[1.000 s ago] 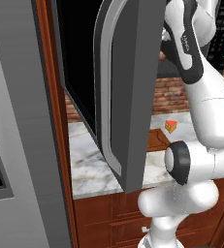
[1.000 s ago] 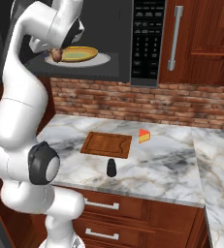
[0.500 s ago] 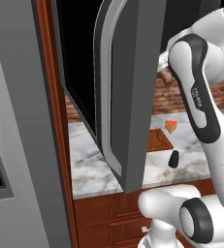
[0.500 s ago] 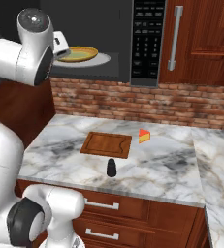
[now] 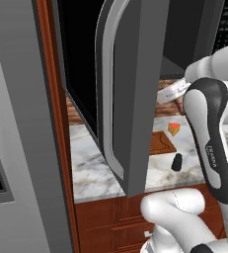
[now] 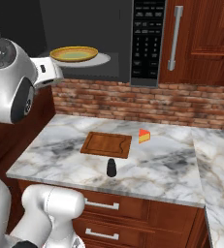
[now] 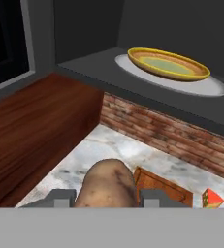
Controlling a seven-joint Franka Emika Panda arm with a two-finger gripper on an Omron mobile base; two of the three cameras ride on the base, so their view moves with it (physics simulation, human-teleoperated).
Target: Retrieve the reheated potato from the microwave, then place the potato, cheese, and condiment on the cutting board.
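The arm [image 5: 209, 148] is glossy white with rounded links, black and dark grey bands at its joints, and small grey lettering along one black link.

Kitchen setting, rendered.

- Counter [image 6: 171, 167]: white marble with grey veining, running along the back wall and turning at the right.
- Backsplash [image 6: 196, 105]: red-brown brick with pale mortar, between counter and upper units.
- Base cabinets [image 6: 133, 213]: reddish-brown wood, drawer fronts with slim silver pulls [image 6: 101, 205].
- Upper cabinet [image 6: 200, 41]: same wood, panelled door, vertical silver bar handle [image 6: 175, 38].
- Tall grey appliance side [image 5: 17, 148] at far left of the left base view, next to a reddish-brown upright panel [image 5: 56, 123].
- Light: even and soft, no hard shadows.
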